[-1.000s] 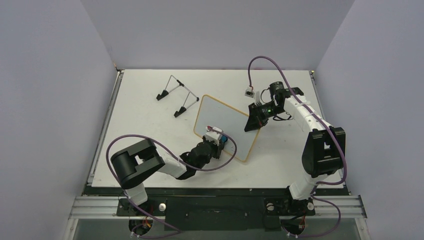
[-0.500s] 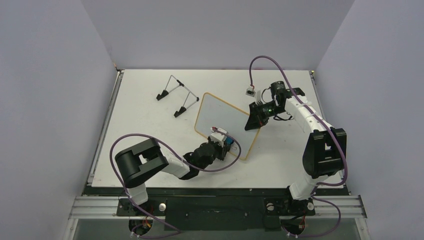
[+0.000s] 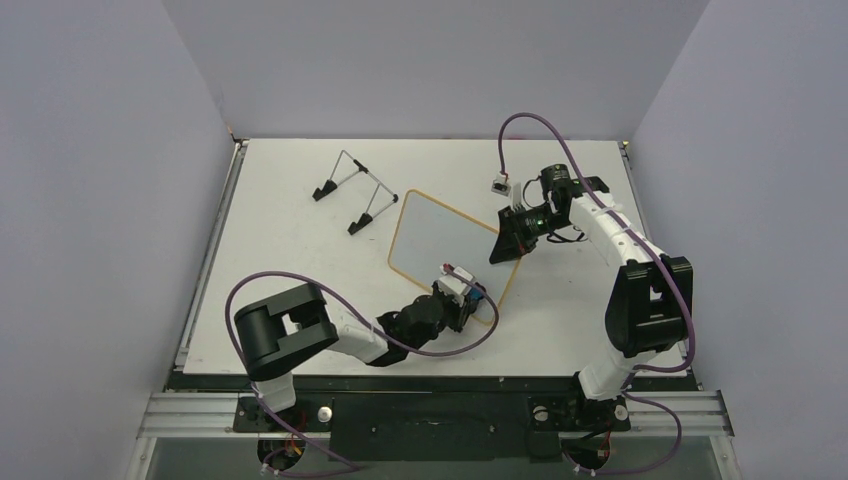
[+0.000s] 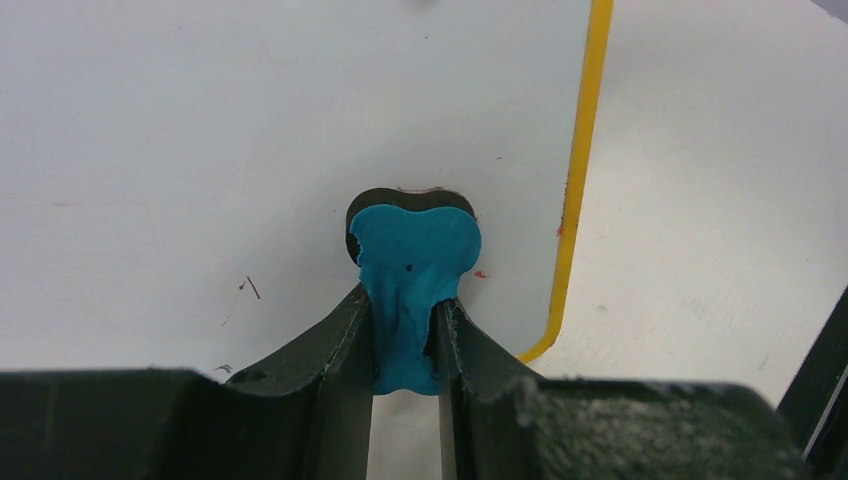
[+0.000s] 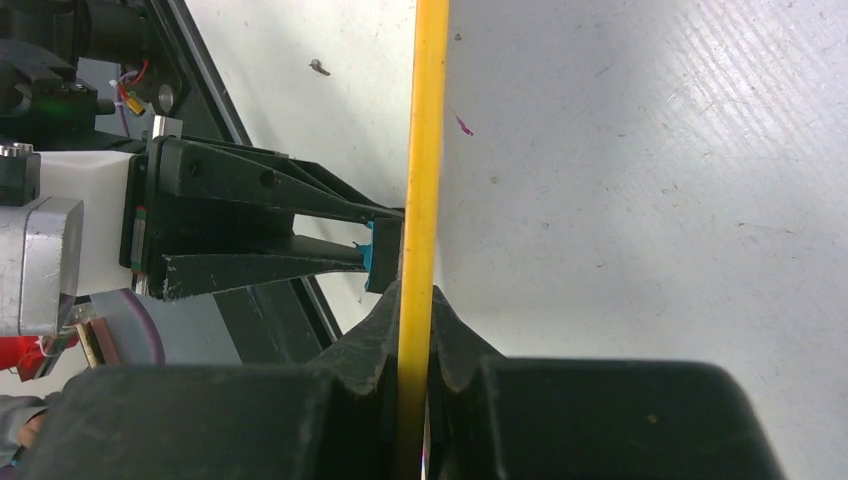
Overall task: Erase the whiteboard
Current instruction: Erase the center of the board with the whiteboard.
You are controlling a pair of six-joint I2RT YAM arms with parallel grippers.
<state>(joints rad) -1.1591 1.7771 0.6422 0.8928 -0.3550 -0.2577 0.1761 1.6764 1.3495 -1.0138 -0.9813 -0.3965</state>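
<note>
The whiteboard (image 3: 440,240), white with a thin orange-tan rim, is tilted at mid-table. My right gripper (image 3: 503,248) is shut on its right edge; in the right wrist view the yellow rim (image 5: 422,170) runs between the closed fingers. My left gripper (image 3: 472,298) is shut on the blue eraser (image 4: 412,275) and presses it on the board near its near right corner. In the left wrist view the board face (image 4: 200,140) looks almost blank, with only small red and dark specks near the eraser.
A thin wire stand with black feet (image 3: 350,190) sits at the back left of the table. A small white connector on the purple cable (image 3: 496,184) hangs near the right arm. The table's near edge runs just below the left arm.
My left gripper has slid the eraser to the right and nearer, toward the board's near right corner. The right gripper has kept its hold on the board's edge.
</note>
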